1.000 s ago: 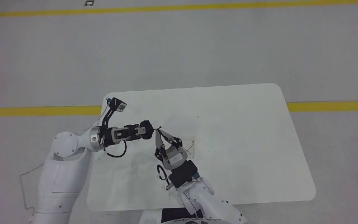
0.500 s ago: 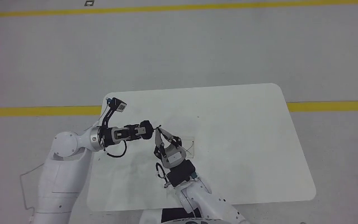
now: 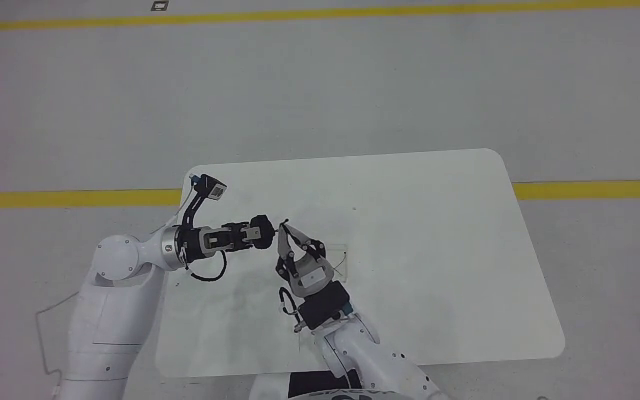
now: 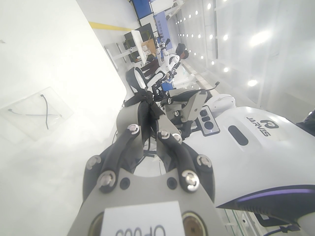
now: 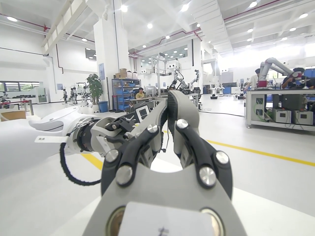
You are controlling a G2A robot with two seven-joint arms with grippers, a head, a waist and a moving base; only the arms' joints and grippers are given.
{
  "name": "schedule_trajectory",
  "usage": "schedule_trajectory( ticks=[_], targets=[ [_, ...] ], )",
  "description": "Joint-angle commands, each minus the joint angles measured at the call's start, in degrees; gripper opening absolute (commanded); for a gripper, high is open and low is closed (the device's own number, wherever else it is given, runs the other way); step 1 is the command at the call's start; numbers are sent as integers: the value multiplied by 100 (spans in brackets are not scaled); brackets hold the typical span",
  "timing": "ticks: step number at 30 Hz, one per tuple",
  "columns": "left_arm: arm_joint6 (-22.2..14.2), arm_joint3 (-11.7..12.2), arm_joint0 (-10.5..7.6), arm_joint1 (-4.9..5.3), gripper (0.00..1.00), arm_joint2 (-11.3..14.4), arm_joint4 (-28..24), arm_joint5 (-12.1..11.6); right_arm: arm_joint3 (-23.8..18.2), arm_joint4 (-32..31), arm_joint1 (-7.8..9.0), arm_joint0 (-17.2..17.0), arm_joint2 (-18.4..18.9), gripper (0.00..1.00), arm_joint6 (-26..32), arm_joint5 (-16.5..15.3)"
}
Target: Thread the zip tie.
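Above the table's left middle, my two grippers meet tip to tip. My left gripper (image 3: 268,231) comes in from the left and is shut. My right gripper (image 3: 285,233) rises from the near edge and is shut on a thin black zip tie (image 5: 167,133), whose strand hangs down between its fingers (image 5: 172,109). In the right wrist view the left gripper (image 5: 137,116) sits just behind those fingertips. In the left wrist view the left fingers (image 4: 144,114) are pressed together, with black material bunched at their tips (image 4: 147,98). How the zip tie sits in the left gripper is hidden.
A clear flat sheet (image 4: 61,99) lies on the white table (image 3: 450,250) and carries two spare black zip ties (image 4: 46,114) crossed over each other; it lies beside the right gripper in the top view (image 3: 343,262). The table's right half is bare.
The right gripper has barely moved. The left arm has stayed still.
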Motion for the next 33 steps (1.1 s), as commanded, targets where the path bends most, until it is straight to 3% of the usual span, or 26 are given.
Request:
schedule_trajectory(
  ticks=[1,33],
  targets=[
    [0,0,0,0,0,0,0,0,6,1,-1,11,-5,0,2,-3],
    [0,0,0,0,0,0,0,0,158,1,-46,67,-25,0,49,22]
  ],
)
